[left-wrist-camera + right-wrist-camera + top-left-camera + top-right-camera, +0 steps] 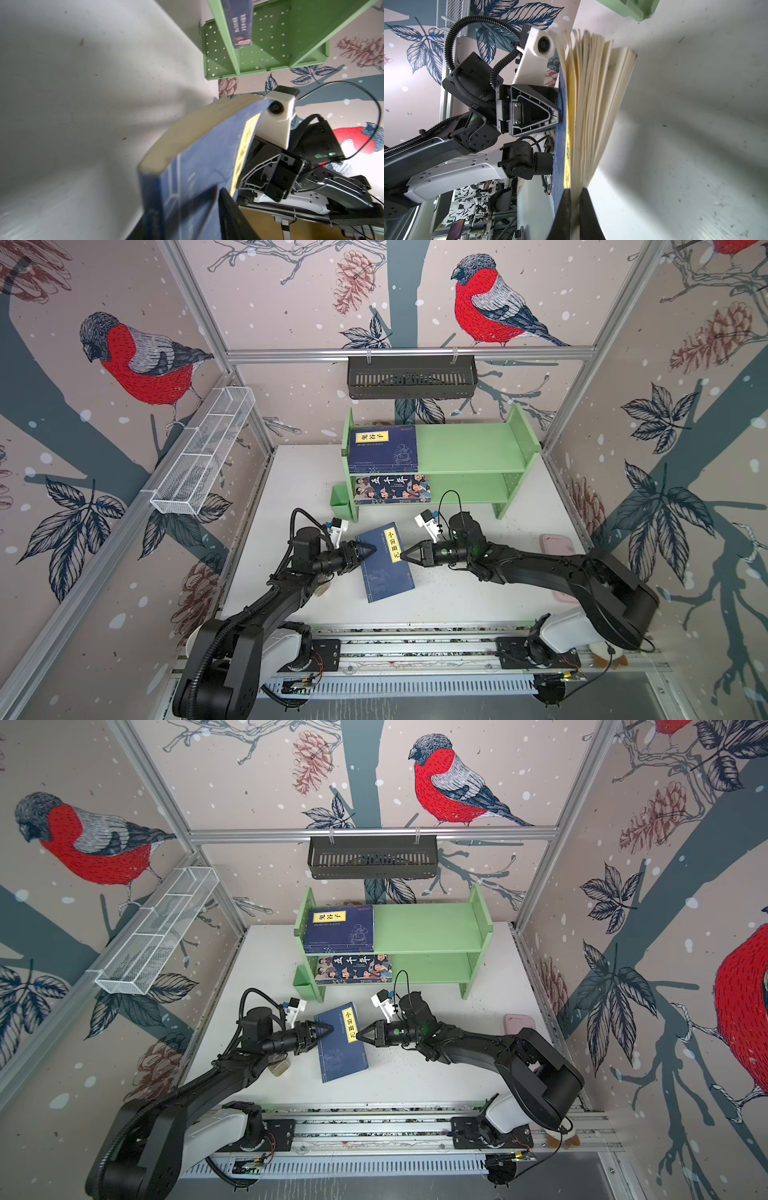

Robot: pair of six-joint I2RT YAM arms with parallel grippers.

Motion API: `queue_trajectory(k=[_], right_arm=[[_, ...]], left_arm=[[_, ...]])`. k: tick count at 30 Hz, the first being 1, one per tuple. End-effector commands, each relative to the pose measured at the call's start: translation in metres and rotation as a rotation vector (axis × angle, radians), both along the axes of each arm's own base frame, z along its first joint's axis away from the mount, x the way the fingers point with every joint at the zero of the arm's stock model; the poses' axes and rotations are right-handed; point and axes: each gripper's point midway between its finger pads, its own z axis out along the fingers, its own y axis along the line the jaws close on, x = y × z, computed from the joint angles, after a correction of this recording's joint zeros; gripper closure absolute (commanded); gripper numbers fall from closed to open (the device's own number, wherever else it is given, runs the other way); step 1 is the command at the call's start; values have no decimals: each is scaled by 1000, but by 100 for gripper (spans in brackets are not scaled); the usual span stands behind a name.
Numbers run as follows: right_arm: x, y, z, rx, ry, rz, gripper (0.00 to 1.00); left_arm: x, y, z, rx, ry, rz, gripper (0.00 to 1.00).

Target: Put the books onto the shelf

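right gripper (pixel 402 557) clenched on open edge of held navy book (pixel 384 572), few leaves caught, rest fanning. left gripper (pixel 372 550) straddles spine edge, finger on cover; firm clamp cannot tell. book looks lifted off table, near front of green shelf (pixel 469 448). seat left grip across full thickness before right frees. then upper tier, beside shelved navy book (pixel 382 452).

Walls (pixel 291 302): pale pink paper printed with red-breasted birds, pine cones and dark leaves, framed by aluminium rails (pixel 407 353). White table (pixel 299 472), speckled. Black slotted basket (pixel 411 383) on back rail; white wire basket (pixel 203 452) on side rail.
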Motion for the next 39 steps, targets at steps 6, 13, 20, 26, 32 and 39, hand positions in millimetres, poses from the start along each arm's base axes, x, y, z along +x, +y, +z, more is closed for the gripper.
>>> queue_trajectory(k=[6,13,20,26,32,39], right_arm=[[3,4,11,17,-29,11,86],[16,-8,5,-53,-56,-78,55],[27,-43,7,-98,-90,-235,45],[28,-88,21,-71,-117,-384,33],[24,-115,49,-11,-169,-463,25],[28,-144,76,32,-231,-568,18]], left_arm=[[-2,-4,30,-82,-47,-24,100],[2,2,23,4,-66,17,100],[4,1,34,22,-108,-3,100],[-4,-10,61,-22,-189,-85,100],[-23,-27,87,-61,-295,-219,100],[-40,-41,118,-71,-424,-359,100]])
